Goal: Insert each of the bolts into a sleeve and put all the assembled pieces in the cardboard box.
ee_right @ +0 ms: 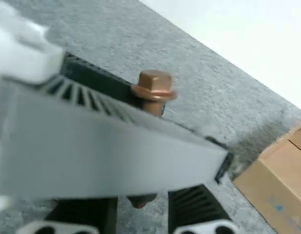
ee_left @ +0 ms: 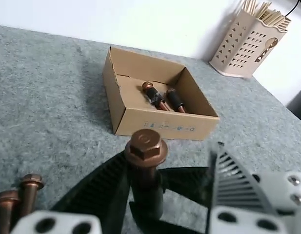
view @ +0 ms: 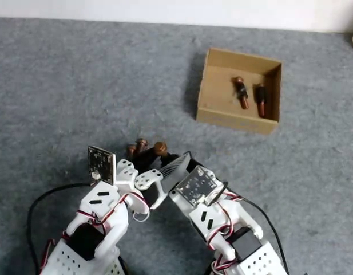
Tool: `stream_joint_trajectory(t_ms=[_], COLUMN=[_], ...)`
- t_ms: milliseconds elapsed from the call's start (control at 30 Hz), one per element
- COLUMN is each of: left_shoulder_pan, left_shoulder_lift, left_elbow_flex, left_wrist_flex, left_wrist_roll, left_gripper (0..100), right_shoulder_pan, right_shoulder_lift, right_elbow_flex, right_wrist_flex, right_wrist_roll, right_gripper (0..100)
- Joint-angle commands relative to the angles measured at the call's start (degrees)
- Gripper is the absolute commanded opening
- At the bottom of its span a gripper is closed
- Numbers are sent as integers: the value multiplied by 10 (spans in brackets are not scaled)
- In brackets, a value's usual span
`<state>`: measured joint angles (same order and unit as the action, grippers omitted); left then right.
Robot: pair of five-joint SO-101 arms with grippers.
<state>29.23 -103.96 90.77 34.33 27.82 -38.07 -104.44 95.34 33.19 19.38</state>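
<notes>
On the grey surface [view: 62, 86] in the high view, the left arm comes up from the near edge and its left tool [view: 146, 167] sits near the middle. Just beyond it stand two spare pieces side by side, heads up: a loose bolt [view: 132, 150] and a second loose bolt [view: 141, 143], seen again in the left wrist view at its lower corner. Next to them is the upright bolt [view: 160, 148]. In the left wrist view its copper hex head [ee_left: 146, 145] stands above the black ribbed fingers [ee_left: 102, 187] of the left tool, which is open at the dark lower part of the shank. I cannot tell whether that dark part is a sleeve. The right tool [view: 176, 166] meets the same bolt from the other side. In the right wrist view the bolt head shows above a grey bar and the shank's end below it, but whether this tool is open or closed cannot be told. Farther right and well apart lies the cardboard box [view: 230, 122], open-topped, with a first assembled piece [view: 241, 93] and a second assembled piece [view: 261, 100] lying near each other inside. Beyond the box, the left wrist view shows a perforated holder [ee_left: 248, 44] with sticks.
</notes>
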Motion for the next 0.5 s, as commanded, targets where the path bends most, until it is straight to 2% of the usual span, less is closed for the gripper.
stream_joint_trajectory(t_ms=[0,167,467], left_shoulder_pan=[-22,-76,-90], left_shoulder_lift=[-3,-2,-2], left_elbow_flex=[-21,-38,-36], left_wrist_flex=[-4,-4,-4], left_wrist_roll=[-6,-4,-2], left_gripper=[231,231,228], right_shoulder_pan=[18,17,17], right_shoulder_lift=[-8,-8,-8], right_elbow_flex=[-4,-3,-2], right_wrist_flex=[1,1,1], right_wrist_roll=[8,8,8], right_gripper=[5,5,5])
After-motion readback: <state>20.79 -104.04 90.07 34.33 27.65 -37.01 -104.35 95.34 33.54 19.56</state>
